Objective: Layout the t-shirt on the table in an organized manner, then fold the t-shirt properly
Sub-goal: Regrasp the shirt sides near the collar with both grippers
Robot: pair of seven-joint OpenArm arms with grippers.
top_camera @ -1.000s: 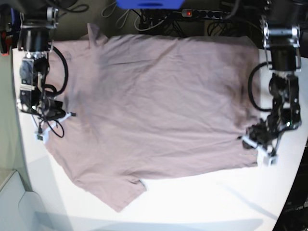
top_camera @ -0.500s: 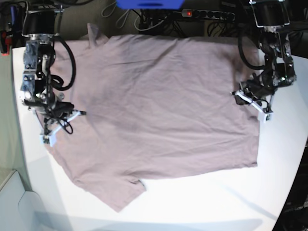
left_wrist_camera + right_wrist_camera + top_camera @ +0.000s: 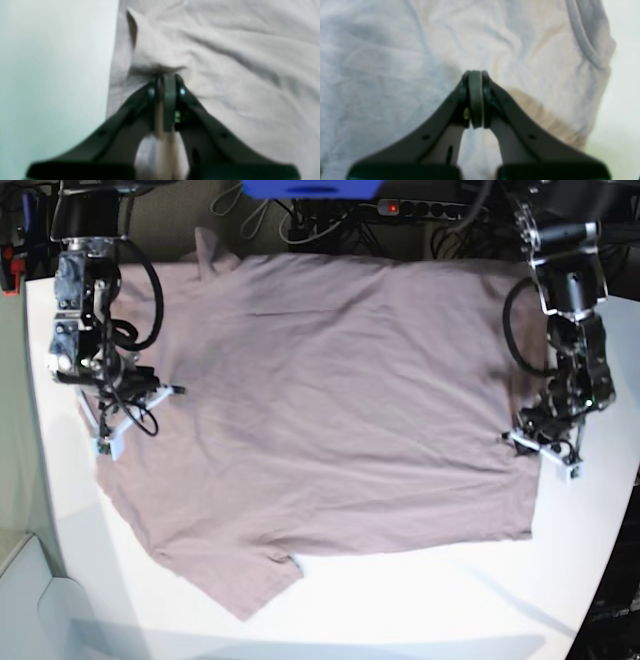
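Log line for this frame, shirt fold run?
stage: layout | t-shirt: spread flat on table, wrinkled | left gripper: shut, pinching hem edge | right gripper: shut, over collar end

At the top centre of the base view sits a bright blue, flat-topped object (image 3: 312, 188), cut off by the upper edge of the frame. Just to its right lies a long black power strip (image 3: 425, 209) with a small red light glowing near its left end. Thin pale and dark cables (image 3: 268, 218) tangle on the dim floor below the blue object. In the far upper left corner a small red part (image 3: 9, 268) shows beside dark equipment.
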